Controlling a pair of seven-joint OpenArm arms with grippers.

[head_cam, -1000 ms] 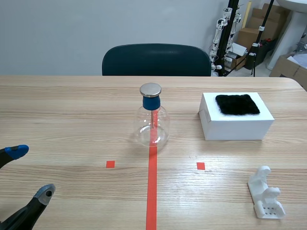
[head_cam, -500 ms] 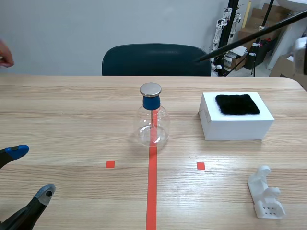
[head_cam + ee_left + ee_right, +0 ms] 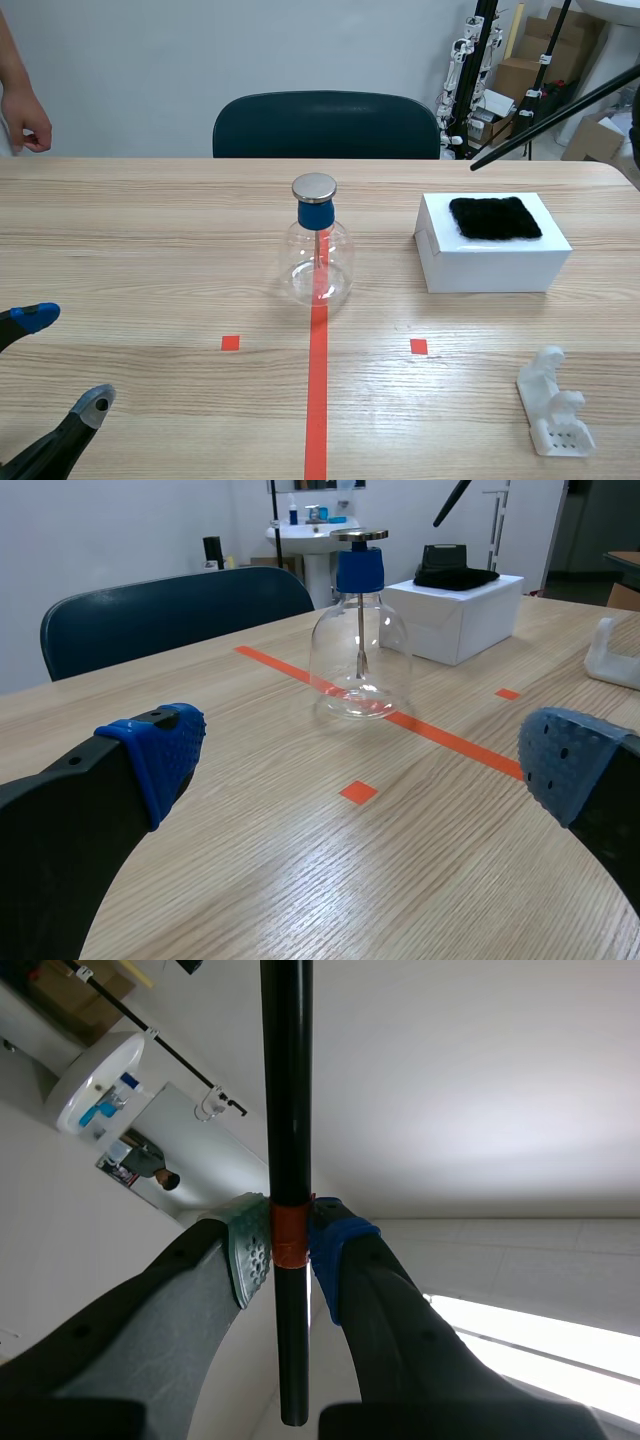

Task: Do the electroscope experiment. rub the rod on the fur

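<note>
On the wooden table [image 3: 150, 230], before a dark chair [image 3: 326, 125], a white box [image 3: 490, 265] carries black fur [image 3: 494, 217]. A glass flask [image 3: 318, 262] stands apart at the middle. The rod [image 3: 560, 115] slants high above the box, clamped in the right gripper [image 3: 288, 1250]. The left gripper [image 3: 65, 360] rests low, fingers spread. A white stand [image 3: 553, 403] sits nearer; a person's hand [image 3: 25, 120] hangs far left.
</note>
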